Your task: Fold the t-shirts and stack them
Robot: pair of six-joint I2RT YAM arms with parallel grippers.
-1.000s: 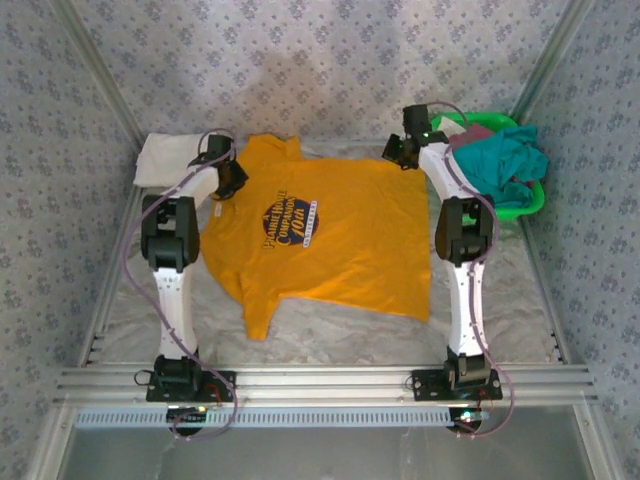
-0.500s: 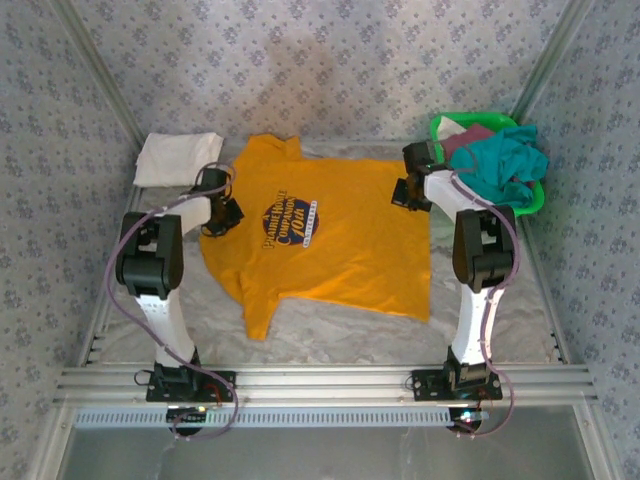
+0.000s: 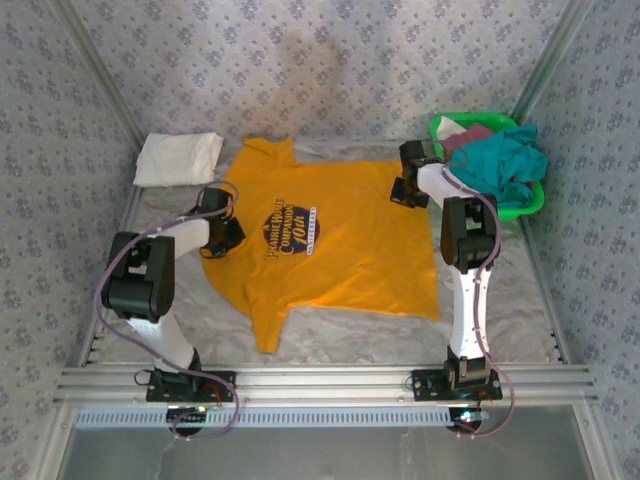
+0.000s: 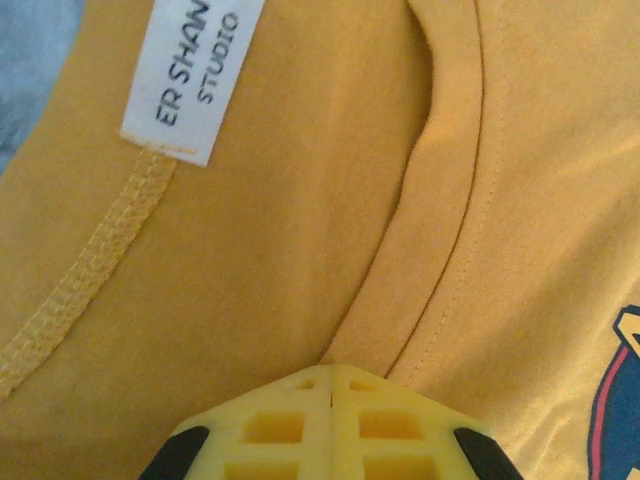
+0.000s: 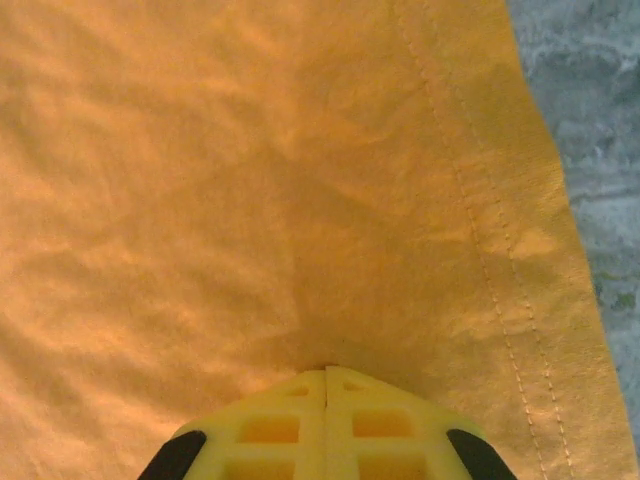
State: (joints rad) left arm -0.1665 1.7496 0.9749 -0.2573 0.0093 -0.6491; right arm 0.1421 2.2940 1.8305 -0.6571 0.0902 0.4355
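Mustard-orange t-shirt lies spread mid-counter, its chest print large enough to read. Green basket at two o'clock holds teal tee and maroon tee; white tee sits at ten. Left tool pinches the orange collar, right tool cloth beside its hem. Neck label: "ER SHAN… STUDIO".

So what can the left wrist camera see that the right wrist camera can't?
The left wrist camera sees the white neck label, the collar and a bit of the navy print. The right wrist camera sees the shirt's stitched edge and the grey table. Both see the orange t-shirt pinched in shut yellow jaws.
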